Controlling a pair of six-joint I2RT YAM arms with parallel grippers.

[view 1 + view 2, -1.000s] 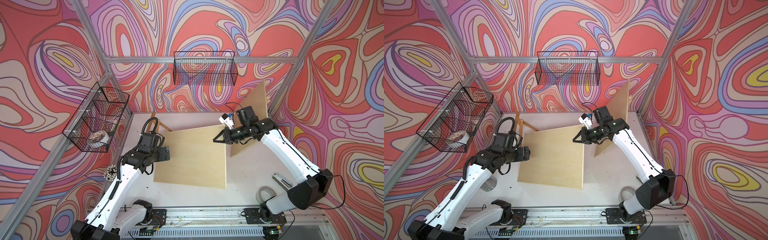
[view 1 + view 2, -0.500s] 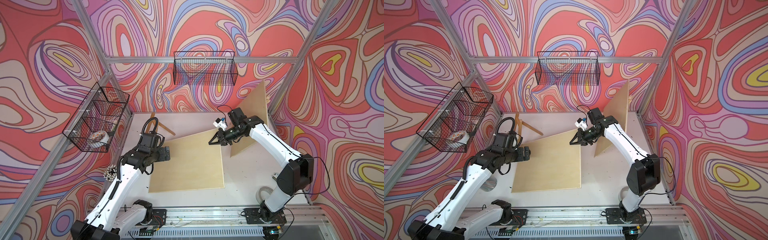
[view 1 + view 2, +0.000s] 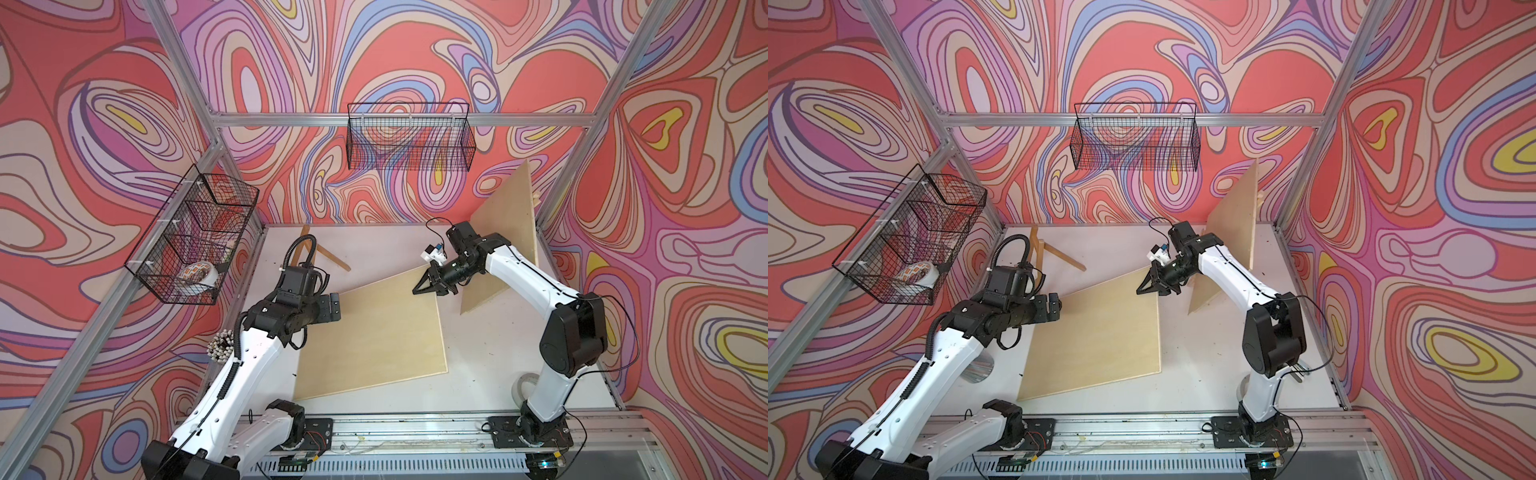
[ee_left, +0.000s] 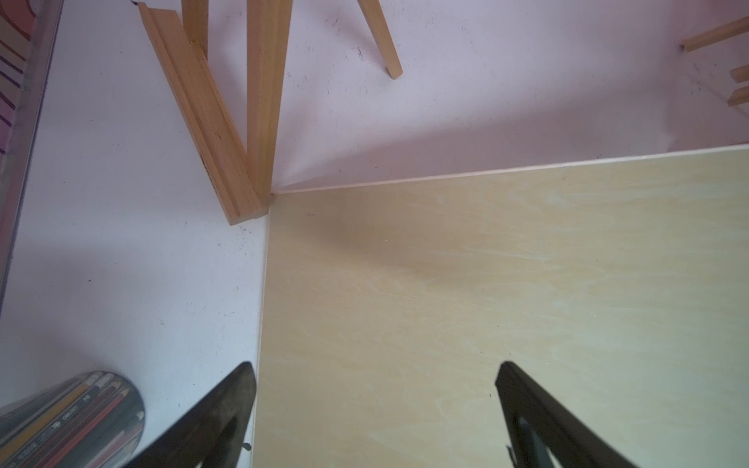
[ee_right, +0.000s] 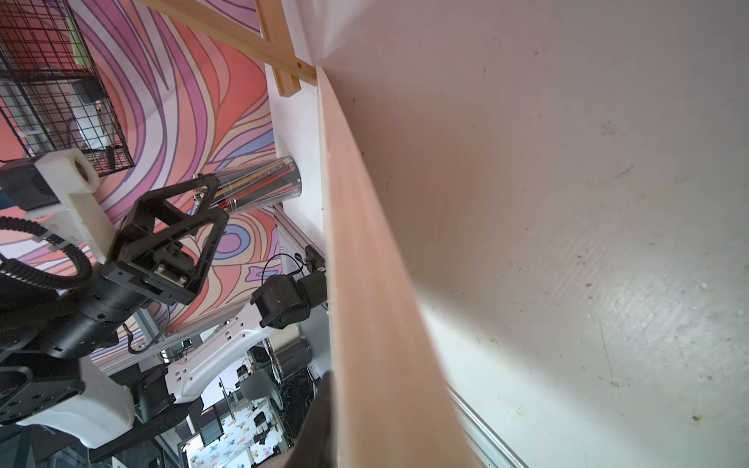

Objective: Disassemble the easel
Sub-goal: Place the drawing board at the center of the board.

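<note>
Board (image 3: pixel 370 332) further askew than before, corner in right tool (image 3: pixel 419 289).

Ahead of left gripper (image 4: pixel 375 364) the easel legs (image 4: pixel 263 101) block the way, right at the board (image 4: pixel 486 304) corner. Pencil cup (image 4: pixel 73 413) stands near, beside it. Behind right gripper (image 3: pixel 419 290) a 2nd board (image 3: pixel 503 232) leans; table (image 3: pixel 478 345) betw. them is free.

no word or number can be read for certain; the coloured pencils (image 4: pixel 60 425) in the clear round plastic tube (image 4: pixel 121 389), lower left of the left wrist frame, carry small pale print (too blurred to spell).
</note>
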